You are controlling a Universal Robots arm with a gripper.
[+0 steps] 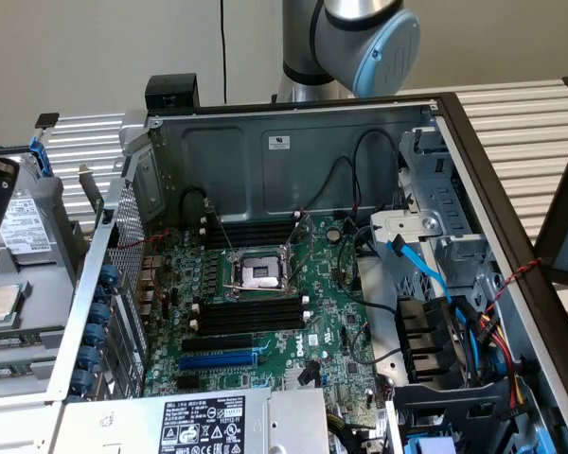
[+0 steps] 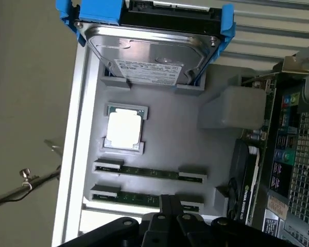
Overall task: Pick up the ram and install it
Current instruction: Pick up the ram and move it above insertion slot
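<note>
- The open computer case held the motherboard on its floor. Long black slots lay beside the processor socket, and a blue expansion slot lay just beyond them.
- Black and blue cables were draped over the drive bays at the exterior view's right, apart from the slots.
- The case's perforated side wall stood between the motherboard and a grey tray, which sat outside the case at the exterior view's left.
- The tray carried a hard drive in a blue bracket, a processor chip in a square recess and a plain grey block.
- The ram rested in end holders in the tray. A second stick lay just beside it, between it and the processor chip.
- The gripper hung over the ram with its fingers clenched together, grasping nothing. Whether the tips touched the stick could not be told.
</note>
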